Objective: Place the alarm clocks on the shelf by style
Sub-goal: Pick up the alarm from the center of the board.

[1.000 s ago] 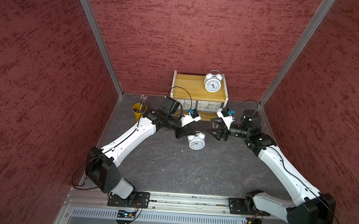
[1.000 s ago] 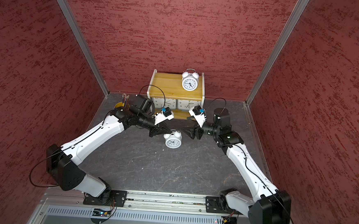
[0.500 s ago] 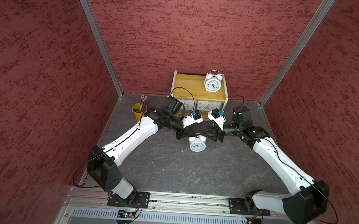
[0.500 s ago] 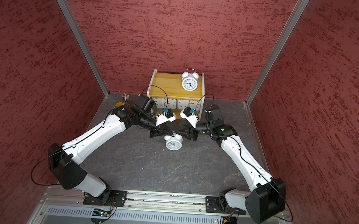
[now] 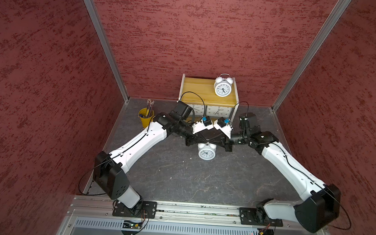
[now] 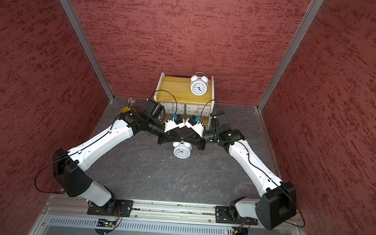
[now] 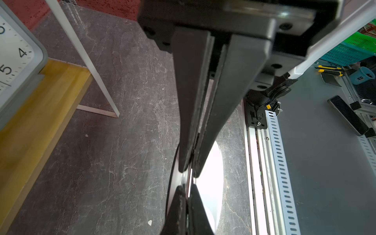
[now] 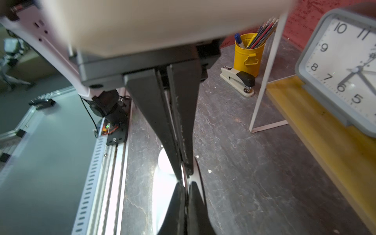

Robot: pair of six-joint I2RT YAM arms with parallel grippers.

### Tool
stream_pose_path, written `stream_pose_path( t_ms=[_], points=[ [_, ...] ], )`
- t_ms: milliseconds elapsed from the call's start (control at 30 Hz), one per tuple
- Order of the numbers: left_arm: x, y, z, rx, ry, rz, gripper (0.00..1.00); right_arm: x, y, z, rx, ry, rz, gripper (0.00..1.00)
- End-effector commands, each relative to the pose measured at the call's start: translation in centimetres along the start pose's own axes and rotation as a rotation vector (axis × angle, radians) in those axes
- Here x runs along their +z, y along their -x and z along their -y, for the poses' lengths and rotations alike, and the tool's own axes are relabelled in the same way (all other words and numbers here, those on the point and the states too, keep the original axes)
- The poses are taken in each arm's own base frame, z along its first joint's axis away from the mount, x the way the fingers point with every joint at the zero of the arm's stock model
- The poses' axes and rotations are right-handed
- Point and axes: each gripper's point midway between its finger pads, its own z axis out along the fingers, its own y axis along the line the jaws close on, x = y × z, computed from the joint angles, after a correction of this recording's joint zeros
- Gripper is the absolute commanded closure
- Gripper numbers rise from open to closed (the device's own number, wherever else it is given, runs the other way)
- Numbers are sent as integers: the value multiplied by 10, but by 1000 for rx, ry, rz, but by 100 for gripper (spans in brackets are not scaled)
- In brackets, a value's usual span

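Walls (image 5: 210,34) in both top views: dark red, mottled with darker streaks. The tabletop (image 5: 179,178) is dark grey with pale marble-like veins. The shelf (image 5: 197,89), upper middle, has yellowish wood-grain boards and a white frame. The shelf-top bell clock (image 5: 222,88) and the centre bell clock (image 5: 206,152) are white with black numerals. The lower-tier clocks (image 5: 219,111) have grey cases and white faces with black digits. The pen cup (image 5: 146,117) is yellow, and the stapler (image 8: 238,80) is cream and black. The arms (image 5: 140,144) are white with black joints. The left gripper (image 7: 190,173) and right gripper (image 8: 184,175) are black.
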Motion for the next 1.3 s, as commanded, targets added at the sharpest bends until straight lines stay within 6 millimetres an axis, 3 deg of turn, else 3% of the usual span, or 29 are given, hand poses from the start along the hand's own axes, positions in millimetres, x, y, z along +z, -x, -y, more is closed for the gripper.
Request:
stream_pose_path(
  t_ms=[0, 133, 233, 567, 733, 1267],
  points=[
    [-7, 20, -6, 11, 16, 69, 70, -8, 19, -3, -59, -23, 42, 100],
    [-16, 15, -17, -26, 67, 108, 38, -15, 33, -7, -79, -29, 101, 100],
    [-25, 7, -20, -26, 99, 145, 25, -22, 45, -11, -89, -21, 136, 100],
    [-48, -12, -2, 33, 74, 256, 17, -37, 73, -39, -128, 102, 170, 100],
    [-49, -11, 11, 102, 37, 293, 11, -38, 74, -47, -114, 151, 151, 100],
    [-41, -5, 36, 196, -94, 321, 12, -40, 73, -55, -99, 209, 146, 100]
  ],
)
